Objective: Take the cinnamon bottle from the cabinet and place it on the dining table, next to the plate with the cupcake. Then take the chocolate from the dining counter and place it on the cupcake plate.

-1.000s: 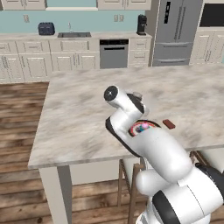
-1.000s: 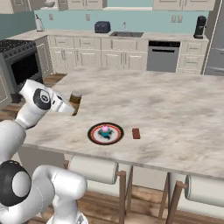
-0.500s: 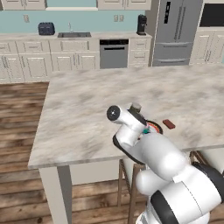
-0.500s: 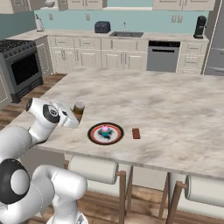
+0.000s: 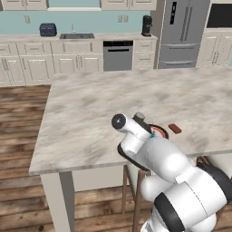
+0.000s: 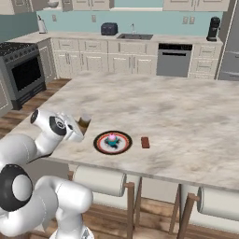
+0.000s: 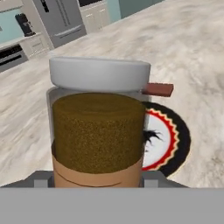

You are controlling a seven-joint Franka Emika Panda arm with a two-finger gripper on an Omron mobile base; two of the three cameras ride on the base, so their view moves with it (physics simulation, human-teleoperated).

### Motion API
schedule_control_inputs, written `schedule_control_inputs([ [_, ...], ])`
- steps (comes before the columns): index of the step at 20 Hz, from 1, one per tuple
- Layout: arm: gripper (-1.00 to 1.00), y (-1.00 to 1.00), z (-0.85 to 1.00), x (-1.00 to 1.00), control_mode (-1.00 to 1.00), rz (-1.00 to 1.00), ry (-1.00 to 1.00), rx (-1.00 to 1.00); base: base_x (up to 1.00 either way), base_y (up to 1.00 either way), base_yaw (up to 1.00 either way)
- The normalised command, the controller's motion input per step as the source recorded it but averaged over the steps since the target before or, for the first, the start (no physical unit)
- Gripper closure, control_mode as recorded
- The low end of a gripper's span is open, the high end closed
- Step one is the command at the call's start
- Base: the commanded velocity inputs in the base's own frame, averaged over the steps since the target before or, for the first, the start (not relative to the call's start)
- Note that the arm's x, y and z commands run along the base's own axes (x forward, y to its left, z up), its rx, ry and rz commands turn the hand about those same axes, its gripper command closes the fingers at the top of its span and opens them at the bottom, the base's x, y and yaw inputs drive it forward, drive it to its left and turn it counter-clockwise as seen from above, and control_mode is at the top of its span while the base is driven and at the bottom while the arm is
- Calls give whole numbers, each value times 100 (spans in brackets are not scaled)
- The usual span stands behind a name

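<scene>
My gripper is clamped on the cinnamon bottle, holding it tilted low over the dining table, just beside the plate with the cupcake; I see the chocolate lying near the plate's other side

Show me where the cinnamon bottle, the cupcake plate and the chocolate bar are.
cinnamon bottle (image 7: pixel 98 135): hand view, on its brown body below the pale lid.
plate (image 6: pixel 100 142): right base view, on its red-edged rim left of the cupcake.
chocolate (image 6: pixel 145 142): right base view, on the bar's flat top.
</scene>
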Motion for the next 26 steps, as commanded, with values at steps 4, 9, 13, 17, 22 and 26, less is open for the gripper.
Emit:
schedule_control_inputs([
  [4,100,30,-37,2,-100,-5,0,8,0,0,0],
  [9,100,11,-31,25,-100,-13,1,0,0,0,0],
  [13,100,0,-12,29,-100,-15,7,0,0,0,0],
  [17,100,0,-1,21,-100,-12,11,0,0,0,0],
  [22,100,12,1,0,-100,-13,15,0,0,0,0],
  [26,100,9,0,0,-100,-15,13,-3,0,0,0],
])
